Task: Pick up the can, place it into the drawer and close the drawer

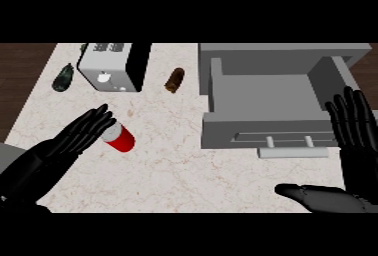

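Your can (119,138) is sitting on the table (173,167) well left of the open drawer (264,92), your left hand (80,135) has straight fingers right up against its silver end without gripping it, and your right hand (353,132) is open, fingers up, by the drawer's right side.

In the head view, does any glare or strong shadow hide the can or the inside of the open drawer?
Head view: the light is even, with no glare on the can; no dark shadow lies inside the drawer; only the left hand overlaps the can's pale end.
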Motion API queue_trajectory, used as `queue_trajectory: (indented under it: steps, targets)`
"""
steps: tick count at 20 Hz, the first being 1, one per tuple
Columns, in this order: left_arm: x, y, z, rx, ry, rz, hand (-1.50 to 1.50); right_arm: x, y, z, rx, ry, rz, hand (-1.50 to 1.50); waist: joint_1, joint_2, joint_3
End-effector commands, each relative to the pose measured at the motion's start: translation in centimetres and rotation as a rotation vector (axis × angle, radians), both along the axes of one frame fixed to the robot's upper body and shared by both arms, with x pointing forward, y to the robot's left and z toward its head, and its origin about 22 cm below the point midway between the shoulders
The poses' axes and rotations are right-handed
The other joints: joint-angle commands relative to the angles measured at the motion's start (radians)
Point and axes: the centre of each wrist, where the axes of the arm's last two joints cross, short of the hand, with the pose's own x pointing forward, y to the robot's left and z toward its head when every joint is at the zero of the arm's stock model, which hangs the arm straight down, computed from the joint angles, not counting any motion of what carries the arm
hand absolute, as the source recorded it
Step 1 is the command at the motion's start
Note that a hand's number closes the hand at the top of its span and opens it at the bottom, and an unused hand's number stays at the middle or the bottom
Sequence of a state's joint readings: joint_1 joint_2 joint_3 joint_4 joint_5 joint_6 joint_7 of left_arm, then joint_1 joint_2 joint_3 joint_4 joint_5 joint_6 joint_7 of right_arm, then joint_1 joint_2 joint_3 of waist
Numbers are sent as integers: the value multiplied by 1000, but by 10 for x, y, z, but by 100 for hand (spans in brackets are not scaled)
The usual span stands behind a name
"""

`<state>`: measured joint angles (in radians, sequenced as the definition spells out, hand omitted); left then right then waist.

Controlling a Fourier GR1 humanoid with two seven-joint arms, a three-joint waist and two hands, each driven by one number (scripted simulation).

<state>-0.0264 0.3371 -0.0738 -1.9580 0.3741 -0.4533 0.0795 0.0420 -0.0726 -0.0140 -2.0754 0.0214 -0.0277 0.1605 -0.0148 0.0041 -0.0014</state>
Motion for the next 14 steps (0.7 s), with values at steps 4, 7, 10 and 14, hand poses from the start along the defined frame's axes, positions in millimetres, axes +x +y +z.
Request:
queue_trajectory:
  steps: [4,7,10,14]
  targets:
    - [15,43,20,79,87,-94,-150,-8,-3,-10,-3,92,-54,-150,13,-5,1]
    - [7,63,6,36,75,-101,-150,-19,-22,-1,-16,103,-43,-150,15,-5,1]
    - [29,43,0,33,142,-65,-150,-17,-33,-18,-10,89,-57,-150,11,-4,2]
    - [42,60,29,37,140,-20,-150,-17,-35,-27,-13,90,-41,-150,10,-4,2]
